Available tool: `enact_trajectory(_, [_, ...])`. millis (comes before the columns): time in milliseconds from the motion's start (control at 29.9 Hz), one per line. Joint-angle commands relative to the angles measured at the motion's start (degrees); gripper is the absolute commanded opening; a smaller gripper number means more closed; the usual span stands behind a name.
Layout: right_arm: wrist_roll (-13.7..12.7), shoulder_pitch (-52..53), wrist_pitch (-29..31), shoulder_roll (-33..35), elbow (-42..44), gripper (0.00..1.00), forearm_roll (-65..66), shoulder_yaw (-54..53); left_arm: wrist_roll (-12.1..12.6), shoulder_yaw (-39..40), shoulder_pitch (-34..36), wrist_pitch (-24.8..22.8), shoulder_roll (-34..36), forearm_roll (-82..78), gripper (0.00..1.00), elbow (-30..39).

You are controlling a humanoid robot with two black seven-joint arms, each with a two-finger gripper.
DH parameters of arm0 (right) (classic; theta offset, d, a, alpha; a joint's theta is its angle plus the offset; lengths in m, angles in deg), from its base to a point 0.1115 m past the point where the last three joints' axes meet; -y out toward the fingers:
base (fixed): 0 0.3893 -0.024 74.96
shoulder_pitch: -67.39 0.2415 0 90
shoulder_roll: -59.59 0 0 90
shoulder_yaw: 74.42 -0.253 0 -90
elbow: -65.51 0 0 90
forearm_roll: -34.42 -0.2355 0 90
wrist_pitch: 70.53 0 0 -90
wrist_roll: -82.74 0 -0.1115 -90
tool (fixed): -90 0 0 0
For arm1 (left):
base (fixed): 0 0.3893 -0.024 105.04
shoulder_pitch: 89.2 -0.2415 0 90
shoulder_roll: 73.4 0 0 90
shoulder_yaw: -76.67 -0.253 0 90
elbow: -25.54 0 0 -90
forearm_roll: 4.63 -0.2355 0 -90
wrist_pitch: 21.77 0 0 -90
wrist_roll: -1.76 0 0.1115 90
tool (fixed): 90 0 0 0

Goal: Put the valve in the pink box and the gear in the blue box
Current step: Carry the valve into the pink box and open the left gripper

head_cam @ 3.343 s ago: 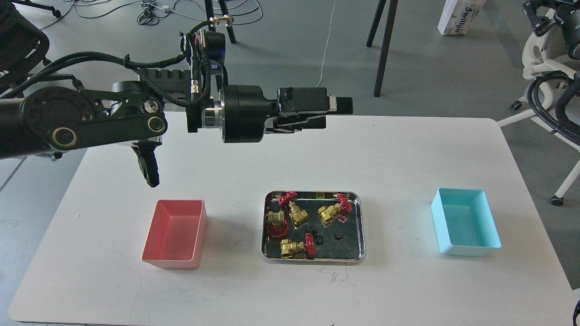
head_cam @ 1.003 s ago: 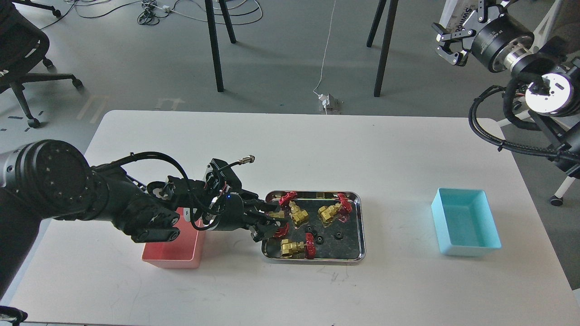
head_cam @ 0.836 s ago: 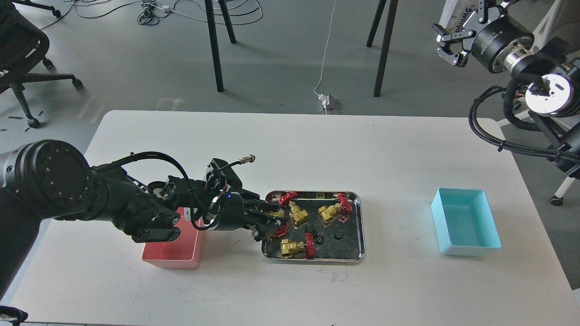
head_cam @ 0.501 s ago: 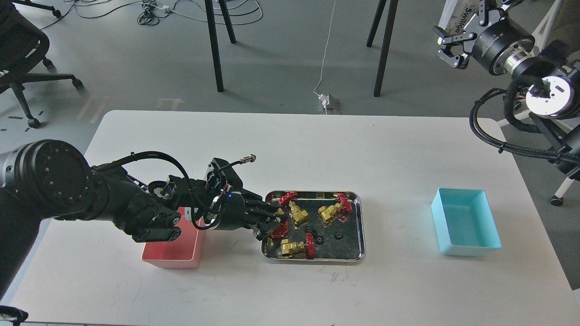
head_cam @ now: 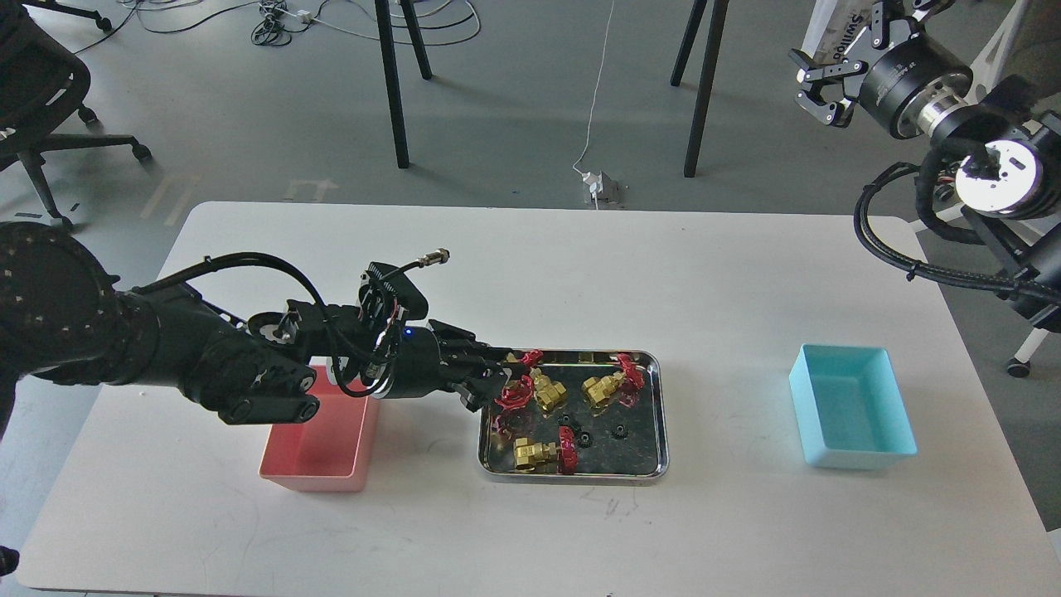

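My left gripper is shut on a valve, brass with a red handwheel, and holds it just above the left end of the steel tray. Three more valves are in the tray: one beside the held one, one at the back right and one at the front. Small black gears lie on the tray floor. The pink box stands left of the tray, partly under my left arm. The blue box stands empty at the right. My right gripper is open, high over the floor beyond the table.
Black stand legs and cables are on the floor behind the table. An office chair is at the far left and a white chair base at the right edge. My right arm's cables hang over the table's right corner.
My left arm came down, and its gripper closed on the leftmost valve and raised it slightly off the tray floor. My right gripper moved sideways and down.
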Motion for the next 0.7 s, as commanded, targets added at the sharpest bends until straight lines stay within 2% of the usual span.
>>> enact_trajectory(0, [-0.09,0.89,-1.72,-0.39,-0.68,0.99,-0.17,-0.88,0.0,0.67,2.31,0.09,4.47,-1.27,0.21,3.68])
enact_trajectory(67, [-0.35,2.9,-6.71,-0.83,-2.26,0.99,-0.18,-1.15,0.0,2.77,4.15,0.0,8.77,-1.8,0.21,7.63])
enact_trajectory(134, [-0.62,6.24,-15.05,-1.18,-5.24,0.99,-0.09,-0.45,0.0,5.93,5.56,-0.09,14.48,-2.15,0.21,11.85])
enact_trajectory(201, [-1.84,7.83,-19.82,-1.27,-7.88,0.99,-0.09,-0.27,0.0,7.43,6.35,-0.18,18.71,-3.55,0.21,14.49])
enact_trajectory(267, [-2.9,8.18,-20.72,-1.27,-9.12,0.99,-0.09,-0.27,0.0,7.61,7.06,-0.26,21.44,-5.31,0.21,15.47])
enact_trajectory(501, [-3.08,7.31,-20.63,-0.83,-8.69,0.99,0.0,-0.18,0.0,6.65,6.36,-0.62,32.68,-13.74,0.21,17.23])
enact_trajectory(669, [-3.08,5.38,-20.46,-0.65,-8.51,0.99,0.0,-0.18,0.0,6.73,0.48,-0.7,37.71,-17.97,0.21,16.97])
